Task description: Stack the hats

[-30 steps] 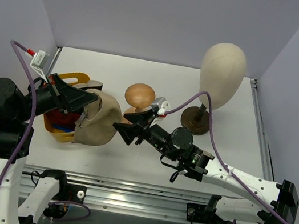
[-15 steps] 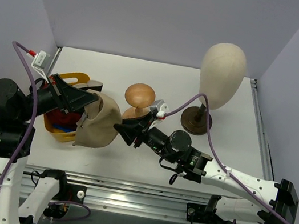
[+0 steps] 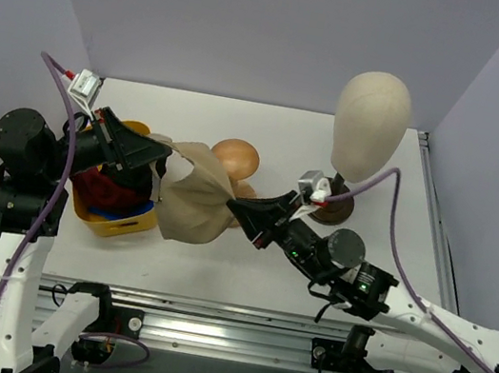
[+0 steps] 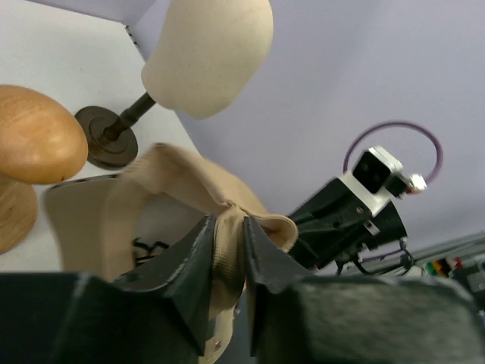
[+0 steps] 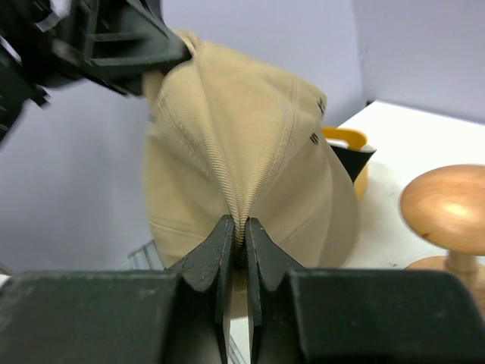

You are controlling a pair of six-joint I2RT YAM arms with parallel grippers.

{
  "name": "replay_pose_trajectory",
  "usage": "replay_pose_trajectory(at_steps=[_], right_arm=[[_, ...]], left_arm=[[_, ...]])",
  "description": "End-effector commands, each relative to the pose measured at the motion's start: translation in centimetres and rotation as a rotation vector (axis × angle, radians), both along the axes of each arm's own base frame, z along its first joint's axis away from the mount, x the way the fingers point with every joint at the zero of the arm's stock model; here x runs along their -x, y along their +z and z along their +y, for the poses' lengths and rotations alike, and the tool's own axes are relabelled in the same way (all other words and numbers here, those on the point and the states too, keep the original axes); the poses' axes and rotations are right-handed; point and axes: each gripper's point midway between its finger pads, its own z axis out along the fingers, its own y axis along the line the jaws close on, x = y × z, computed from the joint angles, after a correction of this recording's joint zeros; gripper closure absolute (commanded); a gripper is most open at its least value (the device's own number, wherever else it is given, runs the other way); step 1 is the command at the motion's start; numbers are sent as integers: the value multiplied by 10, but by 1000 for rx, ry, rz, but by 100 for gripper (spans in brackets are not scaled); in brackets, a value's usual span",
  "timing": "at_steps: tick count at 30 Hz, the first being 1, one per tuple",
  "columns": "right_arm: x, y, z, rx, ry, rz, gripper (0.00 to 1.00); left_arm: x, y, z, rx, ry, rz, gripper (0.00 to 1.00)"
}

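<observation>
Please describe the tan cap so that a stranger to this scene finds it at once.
Over the white table, look left of the middle, in front of the round wooden stand. The tan cap hangs there, pinched between the left gripper and the right gripper; no other hat is tan or held.

The top view looks steeply down from above the near edge over the whole surface (image 3: pixel 267 141). The wrist views sit close behind the left gripper (image 4: pixel 227 227), facing right, and the right gripper (image 5: pixel 237 224), facing left; all three share the cap (image 3: pixel 194 201).
</observation>
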Motion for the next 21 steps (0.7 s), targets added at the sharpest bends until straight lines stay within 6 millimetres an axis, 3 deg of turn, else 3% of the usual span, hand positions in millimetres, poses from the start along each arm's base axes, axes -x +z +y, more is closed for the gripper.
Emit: replay_pose_trajectory(at_steps=[1,2,4,6,7,8,9,11,12,13,14,16,17,19,21], right_arm=[[-6,46,-48,-72,-144,17,100],[-4,67,-62,-112,-163,15,100],[-13,70,-79,-91,-248,49,100],[-19,85,-95,-80,-318,70,100],[-26,88,-104,-76,-383,83,100],[-30,84,-105,-32,-413,94,100],[-32,102,-114,-58,-443,96,100],[-43,102,-125,-14,-541,115,100],[-44,122,-136,-50,-576,118,100],[-47,128,-143,-50,-617,126,100],[-54,124,-152,-13,-700,145,100],[-54,148,-170,-74,-753,168,100],[-54,150,-173,-73,-766,172,100],[-53,164,-185,-132,-793,195,100],[-54,165,-197,-143,-843,215,100]], left_arm=[[-36,36,5,31,65,-110,67],[-40,39,3,40,56,-107,58],[-46,46,-8,37,21,-107,47],[-52,53,-14,13,32,-132,33],[-54,48,-15,-2,45,-100,29],[-61,45,-12,-30,93,-109,18],[-64,41,-12,-48,116,-100,15],[-65,16,-16,-105,142,-45,13],[-69,8,-10,-121,212,-32,13],[-68,-21,-20,-151,199,27,13],[-69,-34,-22,-175,213,44,13],[-69,-55,-21,-212,278,63,13],[-64,-75,-32,-250,254,81,13],[-63,-88,-30,-299,306,89,13],[-54,-98,-40,-352,286,76,13]])
